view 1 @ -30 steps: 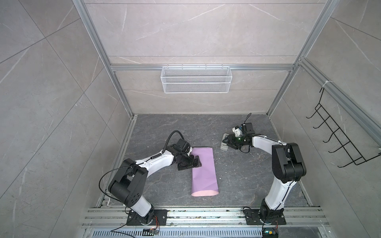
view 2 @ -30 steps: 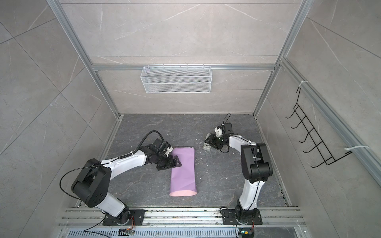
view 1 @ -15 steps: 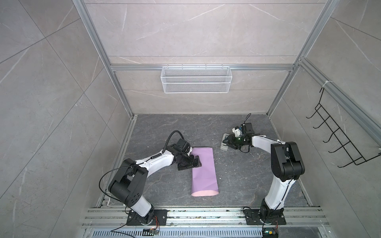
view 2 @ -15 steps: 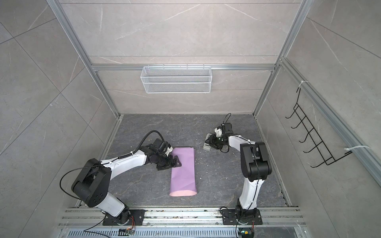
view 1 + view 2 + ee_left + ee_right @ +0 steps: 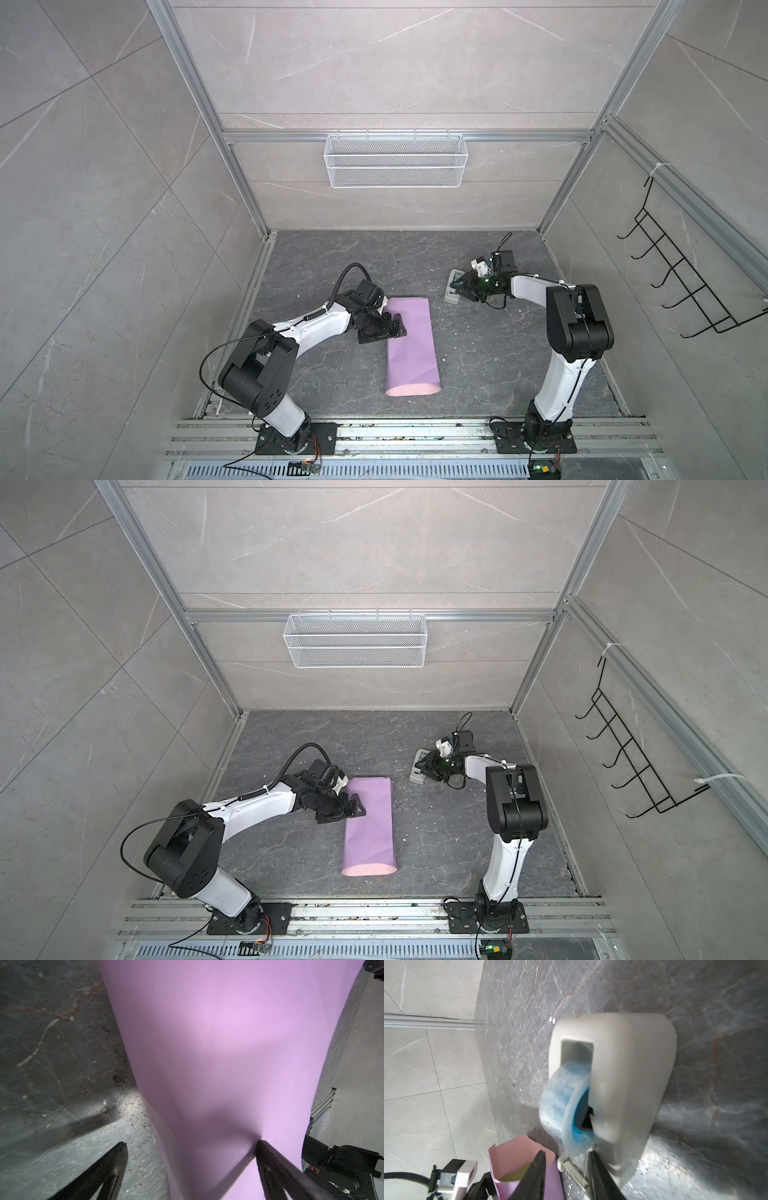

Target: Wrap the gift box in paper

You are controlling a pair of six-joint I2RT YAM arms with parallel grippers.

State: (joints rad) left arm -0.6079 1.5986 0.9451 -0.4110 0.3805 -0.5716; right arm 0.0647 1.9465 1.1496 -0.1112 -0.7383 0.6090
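Note:
The paper (image 5: 411, 345) (image 5: 370, 825) lies on the floor as a loose flattened tube, lilac outside and pink inside. In the right wrist view its open far end (image 5: 512, 1153) shows an olive face of the gift box (image 5: 515, 1175) inside. My left gripper (image 5: 386, 332) (image 5: 192, 1142) is open at the tube's left edge. One finger (image 5: 270, 1159) presses on top of the paper and the other rests on the bare floor. My right gripper (image 5: 459, 286) (image 5: 565, 1152) is open, its jaws either side of the clear tape end at the cutter.
A grey-white tape dispenser (image 5: 451, 296) (image 5: 623, 1064) with a blue-cored tape roll (image 5: 562, 1093) stands right of the paper. A white wire basket (image 5: 395, 160) hangs on the back wall. A black hook rack (image 5: 685, 286) is on the right wall.
The right gripper's jaws have drawn closer together at the dispenser's cutter. The left arm and the paper have not moved.

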